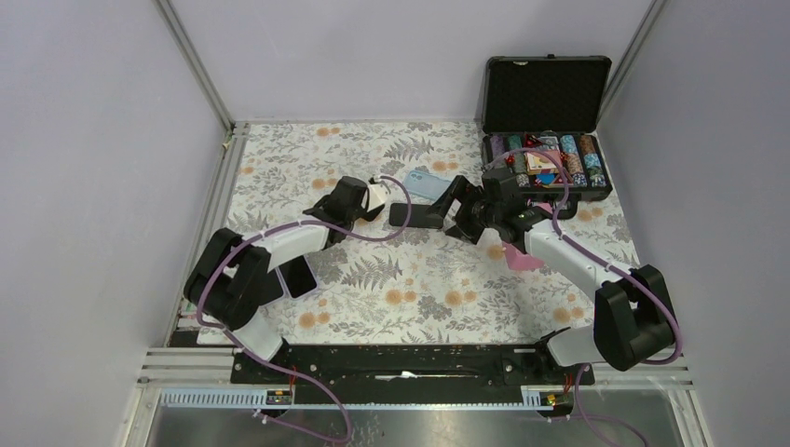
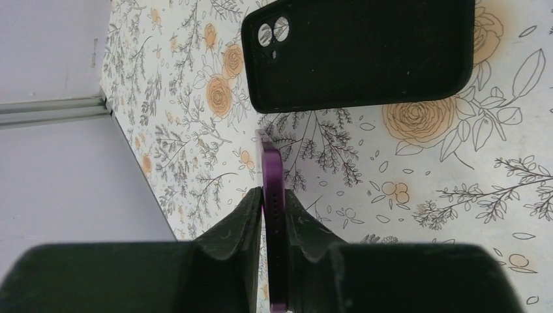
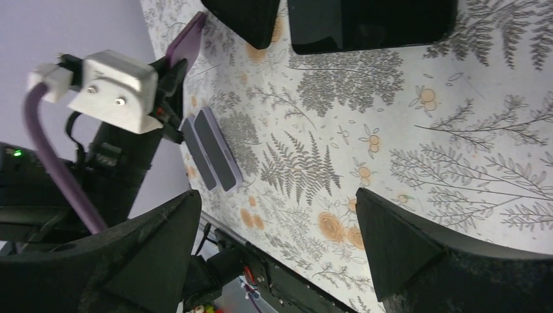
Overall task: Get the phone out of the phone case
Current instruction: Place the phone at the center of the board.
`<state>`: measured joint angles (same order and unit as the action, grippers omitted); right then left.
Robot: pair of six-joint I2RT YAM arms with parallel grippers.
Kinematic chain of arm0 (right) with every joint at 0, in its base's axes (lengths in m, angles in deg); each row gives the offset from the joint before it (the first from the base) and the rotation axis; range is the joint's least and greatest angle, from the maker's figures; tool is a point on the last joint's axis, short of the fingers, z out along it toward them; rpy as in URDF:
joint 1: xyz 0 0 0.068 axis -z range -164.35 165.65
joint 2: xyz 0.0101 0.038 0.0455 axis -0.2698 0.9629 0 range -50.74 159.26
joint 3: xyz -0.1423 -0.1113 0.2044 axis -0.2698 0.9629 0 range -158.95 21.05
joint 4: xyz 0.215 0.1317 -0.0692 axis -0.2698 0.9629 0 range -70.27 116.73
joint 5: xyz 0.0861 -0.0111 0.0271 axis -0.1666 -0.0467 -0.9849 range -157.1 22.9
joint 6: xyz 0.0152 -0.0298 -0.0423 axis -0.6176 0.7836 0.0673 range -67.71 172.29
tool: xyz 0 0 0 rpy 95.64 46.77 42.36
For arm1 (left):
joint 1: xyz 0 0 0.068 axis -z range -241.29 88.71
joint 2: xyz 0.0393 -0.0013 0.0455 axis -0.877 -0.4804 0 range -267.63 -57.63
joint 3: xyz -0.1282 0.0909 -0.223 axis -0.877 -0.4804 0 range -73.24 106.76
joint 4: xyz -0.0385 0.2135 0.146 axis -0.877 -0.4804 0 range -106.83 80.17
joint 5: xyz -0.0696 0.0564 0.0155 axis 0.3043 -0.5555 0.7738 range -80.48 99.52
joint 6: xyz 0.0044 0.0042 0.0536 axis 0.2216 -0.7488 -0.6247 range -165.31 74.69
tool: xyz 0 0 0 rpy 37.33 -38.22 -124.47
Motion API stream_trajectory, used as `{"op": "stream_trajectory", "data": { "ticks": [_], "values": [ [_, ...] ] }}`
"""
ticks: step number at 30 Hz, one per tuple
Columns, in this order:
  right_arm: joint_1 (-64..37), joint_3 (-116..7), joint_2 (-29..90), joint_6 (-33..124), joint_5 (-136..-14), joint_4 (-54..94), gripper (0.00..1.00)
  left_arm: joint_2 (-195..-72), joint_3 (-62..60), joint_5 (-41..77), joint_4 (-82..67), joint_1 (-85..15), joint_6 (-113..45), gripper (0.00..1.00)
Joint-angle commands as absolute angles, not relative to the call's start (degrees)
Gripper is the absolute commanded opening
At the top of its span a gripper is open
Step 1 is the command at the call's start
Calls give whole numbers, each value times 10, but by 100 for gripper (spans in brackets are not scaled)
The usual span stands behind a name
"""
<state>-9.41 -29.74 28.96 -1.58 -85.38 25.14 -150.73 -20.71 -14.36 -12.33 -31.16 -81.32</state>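
Note:
In the left wrist view a purple phone (image 2: pixel 272 176) stands edge-on between my left gripper's (image 2: pixel 274 195) fingers, which are shut on it. The empty black phone case (image 2: pixel 358 52) lies flat on the floral mat beyond it, its camera cutout at the left end. From above, the case (image 1: pixel 416 215) is mostly hidden under the left gripper, and another dark phone lies between the two grippers. My right gripper (image 1: pixel 454 216) stands open just right of that other phone. In the right wrist view its jaws (image 3: pixel 277 195) are spread wide over bare mat, with the case (image 3: pixel 372 26) ahead and the phone (image 3: pixel 187 39) raised in the left gripper.
An open black case of poker chips (image 1: pixel 545 140) stands at the back right. A light blue flat item (image 1: pixel 429 183) lies behind the dark phone between the grippers. A pink item (image 1: pixel 526 259) sits under the right arm. Two dark slabs (image 3: pixel 212 156) lie by the left arm's base.

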Motion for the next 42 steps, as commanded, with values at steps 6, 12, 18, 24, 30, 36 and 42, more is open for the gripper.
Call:
{"op": "stream_trajectory", "data": {
  "ticks": [6, 12, 18, 24, 30, 36, 42],
  "values": [
    [-88, -295, 272, -44, -895, 201, 95, -1564, -180, -150, -206, -285, -793, 18],
    [-83, -293, 264, -51, -907, 174, 95, -1584, -157, -124, -257, -276, -784, 26],
    [-72, -286, 254, -52, -914, 174, 95, -1587, -145, -98, -299, -273, -778, 24],
    [-60, -275, 246, -54, -919, 174, 95, -1604, -142, -75, -313, -269, -763, 28],
    [-53, -270, 234, -60, -927, 174, 95, -1640, -115, -98, -341, -255, -761, 20],
    [-44, -265, 217, -68, -932, 174, 95, -1643, -107, -82, -372, -238, -745, 33],
    [-37, -265, 208, -77, -936, 174, 95, -1670, -88, -49, -399, -229, -729, 38]
  ]
}}
